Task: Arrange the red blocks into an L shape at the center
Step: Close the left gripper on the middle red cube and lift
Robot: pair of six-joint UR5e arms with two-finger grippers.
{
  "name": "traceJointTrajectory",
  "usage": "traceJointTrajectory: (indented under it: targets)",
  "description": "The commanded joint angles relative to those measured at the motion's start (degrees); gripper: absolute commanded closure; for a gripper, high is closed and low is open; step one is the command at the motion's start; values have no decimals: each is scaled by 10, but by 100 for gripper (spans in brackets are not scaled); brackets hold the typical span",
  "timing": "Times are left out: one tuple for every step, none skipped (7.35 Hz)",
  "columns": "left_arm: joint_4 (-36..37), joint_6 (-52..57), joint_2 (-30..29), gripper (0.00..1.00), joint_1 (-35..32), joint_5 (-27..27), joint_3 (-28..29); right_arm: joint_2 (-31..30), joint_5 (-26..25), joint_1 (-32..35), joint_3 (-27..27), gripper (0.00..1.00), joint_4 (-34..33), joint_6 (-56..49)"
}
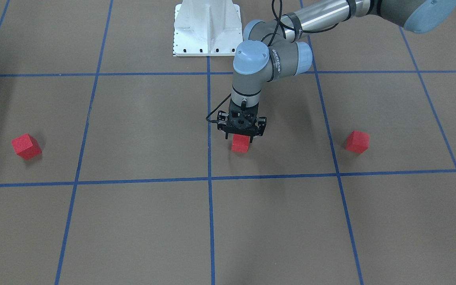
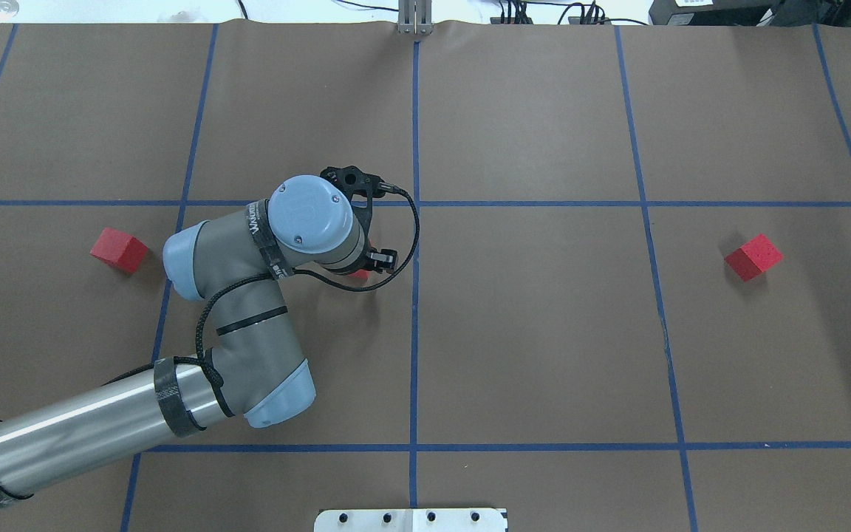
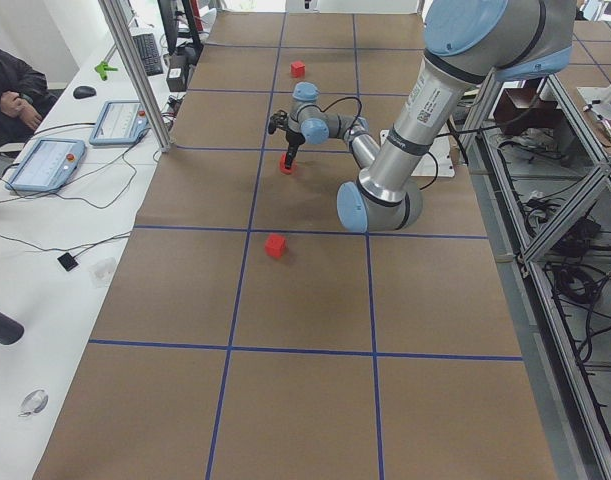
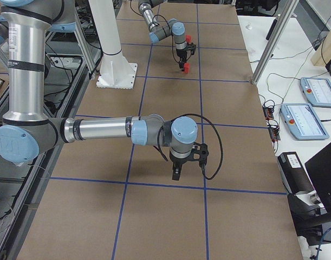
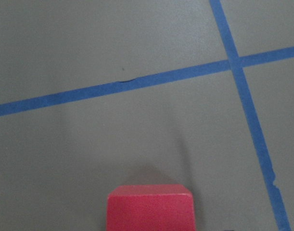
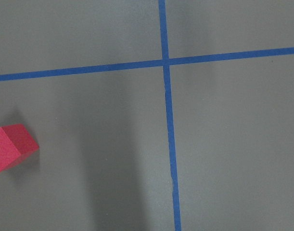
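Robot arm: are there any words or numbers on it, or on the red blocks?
Left arm's wrist band: white lettering, too blurred to read.
Red blocks: plain faces, no writing.
No other text can be read in any view.

Overhead camera looks forward and down from behind the robot; front camera faces it from across the table, steeply down. Both take in the base plate (image 1: 206,27), the left arm (image 2: 255,355) and three red blocks (image 1: 26,146). Side cameras stand well back at the table's left and right ends, looking along it. Wrist cameras point down, close to the brown paper (image 5: 89,48); the left one shares the middle block (image 5: 150,207) with the front view.
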Motion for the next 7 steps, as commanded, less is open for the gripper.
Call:
traceJointTrajectory:
  targets:
    - [1,-1,-1,54,-3,0,-2,0,0,1,0,1,0,0]
    - [1,-13,-2,86,-4,1,-6,0,0,0,-1,1,0,0]
    - [2,-25,-11,100,-15,0,-10,0,0,0,-1,1,0,0]
    - [6,-27,-26,100,-22,-1,-8,0,0,0,0,1,0,0]
    - [8,-27,-39,100,-23,-1,-2,0,0,1,0,1,0,0]
    - [8,-28,-66,100,-23,-1,31,0,0,1,0,1,0,1]
    - [22,-30,-109,100,-28,-1,69,0,0,1,0,1,0,0]
